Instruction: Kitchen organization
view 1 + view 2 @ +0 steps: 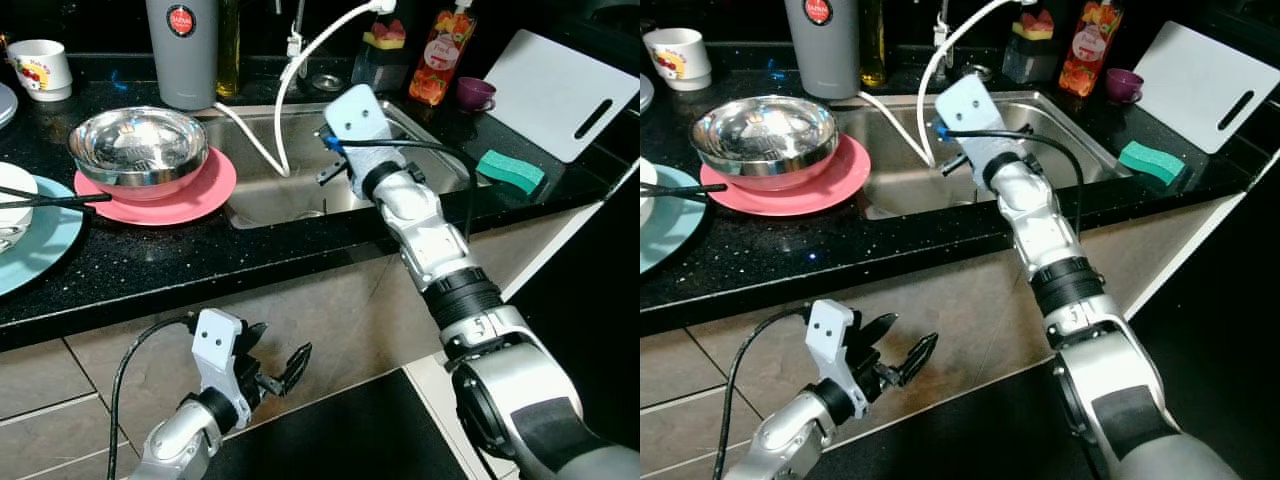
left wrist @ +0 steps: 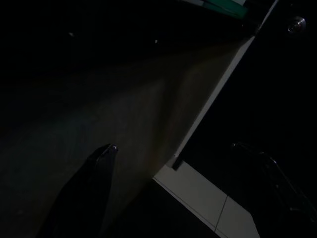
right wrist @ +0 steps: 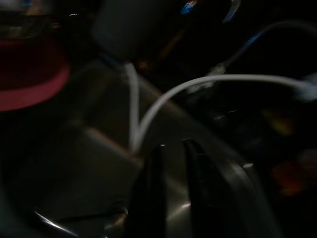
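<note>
Here the right gripper point(image 3: 171, 148) holds its two slim black fingers nearly together, empty, over the brushed steel sink point(image 1: 262, 190) beside the white hose point(image 1: 290, 90); the left gripper point(image 1: 278, 370) hangs low with fingers spread before the tiled cabinet front; on the speckled black counter point(image 1: 150, 260) a shiny steel bowl point(image 1: 138, 145) sits on a round pink plate point(image 1: 205, 190); a green sponge point(image 1: 510, 170) lies right of the sink.

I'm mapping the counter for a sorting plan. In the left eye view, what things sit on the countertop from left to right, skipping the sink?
Teal plate → white mug → steel bowl on the pink plate → grey canister → red soap bottle → purple cup → green sponge → white cutting board.
</note>
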Controlling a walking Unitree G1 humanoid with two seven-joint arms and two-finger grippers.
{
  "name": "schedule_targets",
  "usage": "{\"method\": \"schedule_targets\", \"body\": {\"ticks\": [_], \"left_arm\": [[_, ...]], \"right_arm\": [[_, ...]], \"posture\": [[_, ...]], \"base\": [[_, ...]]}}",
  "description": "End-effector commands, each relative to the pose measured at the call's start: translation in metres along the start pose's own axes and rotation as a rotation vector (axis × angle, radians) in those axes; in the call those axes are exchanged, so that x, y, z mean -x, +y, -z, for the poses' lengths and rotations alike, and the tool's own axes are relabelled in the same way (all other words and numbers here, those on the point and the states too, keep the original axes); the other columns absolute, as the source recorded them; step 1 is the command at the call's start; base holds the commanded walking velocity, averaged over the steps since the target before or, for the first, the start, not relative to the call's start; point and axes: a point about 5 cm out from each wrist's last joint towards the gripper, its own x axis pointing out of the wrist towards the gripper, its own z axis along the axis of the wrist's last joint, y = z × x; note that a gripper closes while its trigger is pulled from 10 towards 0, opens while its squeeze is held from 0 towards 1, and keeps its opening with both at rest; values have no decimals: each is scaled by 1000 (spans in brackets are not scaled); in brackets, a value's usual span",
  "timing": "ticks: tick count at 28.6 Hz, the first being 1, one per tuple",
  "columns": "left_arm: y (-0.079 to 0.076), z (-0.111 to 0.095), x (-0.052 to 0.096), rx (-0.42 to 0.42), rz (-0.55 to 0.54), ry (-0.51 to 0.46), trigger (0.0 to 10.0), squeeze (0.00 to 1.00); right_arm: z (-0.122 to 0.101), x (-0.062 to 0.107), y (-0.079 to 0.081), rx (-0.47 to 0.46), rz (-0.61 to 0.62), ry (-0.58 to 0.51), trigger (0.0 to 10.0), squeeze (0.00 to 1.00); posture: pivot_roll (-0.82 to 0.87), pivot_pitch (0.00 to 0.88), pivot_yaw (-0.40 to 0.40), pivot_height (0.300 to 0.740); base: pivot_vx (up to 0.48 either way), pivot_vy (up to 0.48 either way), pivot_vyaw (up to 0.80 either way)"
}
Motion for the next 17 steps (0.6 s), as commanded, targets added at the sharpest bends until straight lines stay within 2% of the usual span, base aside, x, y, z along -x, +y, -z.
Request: {"method": "schedule_targets", "body": {"ticks": [1, 2, 3, 7, 9, 10, 11, 12, 15, 16, 17], "left_arm": [[-4, -1, 0, 11, 6, -12, 10000, 0], [-4, -1, 1, 12, 3, -14, 10000, 0], [-4, -1, 1, 12, 3, -14, 10000, 0], [-2, -2, 1, 10, -3, -16, 10000, 0], [-1, -2, 1, 10, -2, -15, 10000, 0], [-1, -2, 1, 9, -1, -15, 10000, 0], [0, -2, 1, 9, 1, -14, 10000, 0], [0, -2, 0, 8, 2, -14, 10000, 0], [1, -2, 0, 6, 4, -13, 10000, 0], [1, -3, -1, 3, 3, -13, 10000, 0], [1, -3, -2, 1, 3, -12, 10000, 0]], "right_arm": [[4, 0, 2, -33, -13, 14, 10000, 1000], [-4, 0, 0, -161, 37, -51, 10000, 1000], [-4, 0, 0, -161, 37, -51, 10000, 1000], [-24, -1, -11, -389, 75, -206, 10000, 1000], [-28, -1, -12, -424, 70, -231, 10000, 1000], [-30, -1, -10, -454, 55, -242, 10000, 643], [-31, -2, -8, -460, 39, -239, 10000, 643], [-33, -1, -4, -479, 7, -253, 10000, 43], [-37, -1, 6, -469, -63, -273, 10000, 0], [-41, 1, 20, -423, -146, -287, 10000, 0], [-42, 1, 23, -410, -163, -290, 10000, 0]], "posture": [[225, 0, -150, 740], [225, 0, -150, 740], [225, 0, -150, 740], [221, 0, -142, 740], [216, 0, -138, 740], [213, 0, -136, 740], [211, 0, -135, 740], [212, 0, -135, 740], [213, 0, -134, 740], [216, 0, -136, 740], [216, 0, -136, 740]], "base": [[0, 0, 0], [0, 0, 0], [0, 0, 0], [0, 0, 0], [0, 0, 0], [0, 0, 0], [0, 0, 0], [0, 0, 0], [0, 0, 304], [0, 0, 706], [0, 0, 706]]}}
